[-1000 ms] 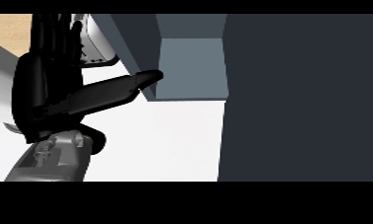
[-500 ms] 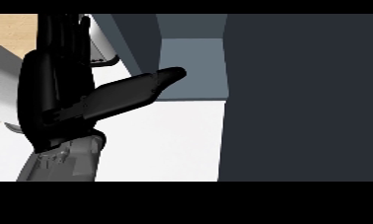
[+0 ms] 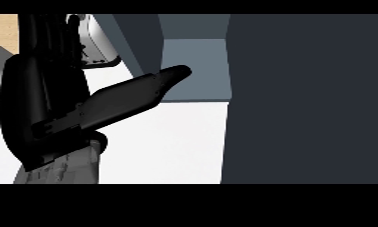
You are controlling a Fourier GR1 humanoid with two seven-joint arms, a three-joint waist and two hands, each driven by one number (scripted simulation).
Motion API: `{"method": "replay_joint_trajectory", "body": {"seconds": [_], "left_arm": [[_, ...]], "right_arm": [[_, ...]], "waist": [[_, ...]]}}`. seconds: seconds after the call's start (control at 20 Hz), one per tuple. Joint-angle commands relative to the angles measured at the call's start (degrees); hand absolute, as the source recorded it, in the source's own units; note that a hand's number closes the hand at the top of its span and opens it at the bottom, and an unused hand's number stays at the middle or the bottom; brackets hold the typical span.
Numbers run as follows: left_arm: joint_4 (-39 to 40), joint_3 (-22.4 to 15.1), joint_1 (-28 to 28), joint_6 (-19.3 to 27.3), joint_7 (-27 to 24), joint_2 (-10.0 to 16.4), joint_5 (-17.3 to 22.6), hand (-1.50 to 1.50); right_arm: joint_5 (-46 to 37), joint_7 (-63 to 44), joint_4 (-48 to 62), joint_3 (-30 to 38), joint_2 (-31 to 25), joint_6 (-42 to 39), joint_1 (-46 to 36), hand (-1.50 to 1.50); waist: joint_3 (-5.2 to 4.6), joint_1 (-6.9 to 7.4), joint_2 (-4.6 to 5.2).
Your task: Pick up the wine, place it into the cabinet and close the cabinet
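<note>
My left hand (image 3: pixel 52 106) at the open cabinet (image 3: pixel 196 66)
A pale object, possibly a toaster (image 3: pixel 97 46), shows just behind it, over the white tabletop (image 3: pixel 170 141); whether I clasp it, I cannot tell.

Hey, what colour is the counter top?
White; the counter top shows plainly in the head view, beside the black left hand.

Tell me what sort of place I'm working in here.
Probably a kitchen counter: a white countertop, an open grey cabinet standing on it, and what looks like its dark door at the right. The left hand is beside the opening.
</note>
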State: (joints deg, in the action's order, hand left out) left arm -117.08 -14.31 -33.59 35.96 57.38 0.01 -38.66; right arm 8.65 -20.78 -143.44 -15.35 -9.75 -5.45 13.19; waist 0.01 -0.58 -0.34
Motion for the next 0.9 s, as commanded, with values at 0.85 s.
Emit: {"method": "replay_joint_trajectory", "body": {"seconds": [0.85], "left_arm": [[-12.69, 10.94, 7.46, -10.0, 6.24, 5.33, -1.45, -1.5]], "right_arm": [[3.1, -9.71, -12.1, -0.1, -0.69, 2.52, -1.16, -1.5]], "waist": [[-0.04, 0.45, 0.15]]}}
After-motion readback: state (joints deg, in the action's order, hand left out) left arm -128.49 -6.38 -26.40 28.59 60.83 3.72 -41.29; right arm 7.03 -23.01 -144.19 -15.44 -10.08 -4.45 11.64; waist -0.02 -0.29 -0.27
